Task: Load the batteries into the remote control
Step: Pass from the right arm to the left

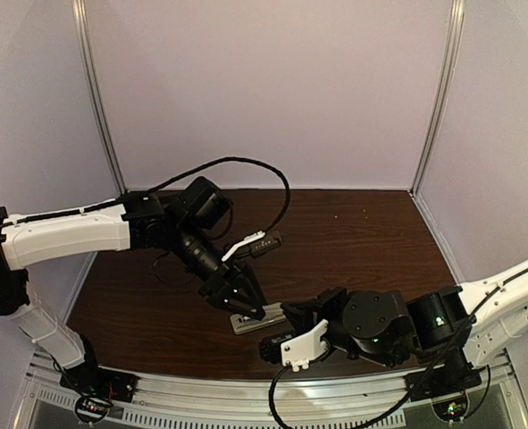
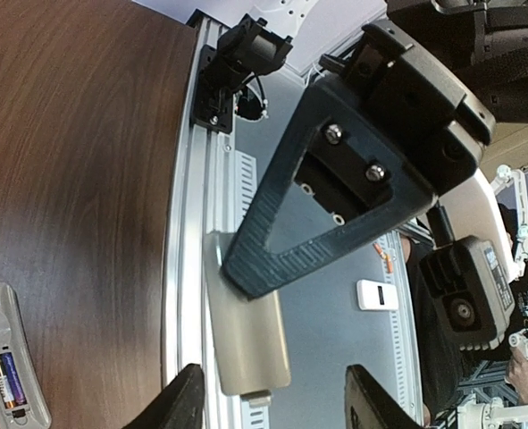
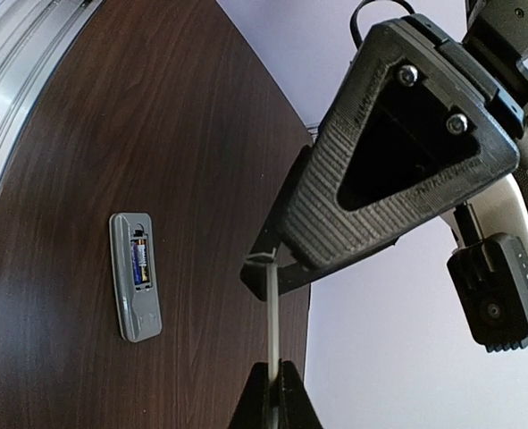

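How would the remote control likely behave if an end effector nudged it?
The remote control lies flat on the smooth table, so it would probably slide, not roll. It looks small and plastic, likely light. Its compartment is uncovered, so tipping it may spill the battery.
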Available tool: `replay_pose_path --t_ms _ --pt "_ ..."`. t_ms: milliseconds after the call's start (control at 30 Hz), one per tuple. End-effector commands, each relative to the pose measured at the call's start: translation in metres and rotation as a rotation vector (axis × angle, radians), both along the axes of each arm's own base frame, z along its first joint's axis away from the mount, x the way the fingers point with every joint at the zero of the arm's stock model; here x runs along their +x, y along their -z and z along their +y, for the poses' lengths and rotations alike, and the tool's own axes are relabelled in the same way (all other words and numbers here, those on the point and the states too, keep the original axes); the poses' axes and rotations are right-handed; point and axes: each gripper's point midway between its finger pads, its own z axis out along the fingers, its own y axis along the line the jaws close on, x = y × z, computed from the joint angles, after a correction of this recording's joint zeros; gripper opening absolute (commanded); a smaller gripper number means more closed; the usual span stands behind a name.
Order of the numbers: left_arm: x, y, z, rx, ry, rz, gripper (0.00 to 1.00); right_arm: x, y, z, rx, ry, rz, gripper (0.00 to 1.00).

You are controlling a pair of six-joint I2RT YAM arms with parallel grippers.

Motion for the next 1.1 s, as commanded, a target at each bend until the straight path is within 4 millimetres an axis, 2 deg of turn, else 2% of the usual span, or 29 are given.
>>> replay_pose_path --t_ms 0,133,367,700,900,1067 --pt "0.007 -0.005 -0.010 -0.008 -0.012 -0.083 0.51 -0.001 0.006 -0.001 -0.015 0.007 -0.012 0.01" --pt "0.007 -0.002 -0.014 0.003 -0.005 -0.126 0.43 -0.003 0.008 0.000 -0.018 -0.002 -0.007 0.01" --pt "0.000 0.002 -0.016 0.011 0.031 -0.113 0.35 -0.003 0.009 -0.001 -0.022 -0.002 -0.008 0.01" --pt "-0.007 0.004 -0.017 0.019 0.063 -0.117 0.36 -0.003 0.013 -0.002 -0.032 0.001 -0.007 0.01" --pt "-0.008 0.004 -0.019 0.024 0.071 -0.130 0.29 -0.002 0.014 -0.002 -0.031 0.008 -0.007 0.01" --pt "-0.009 0.006 -0.019 0.033 0.077 -0.140 0.31 -0.001 0.014 -0.003 -0.029 0.011 -0.011 0.01"
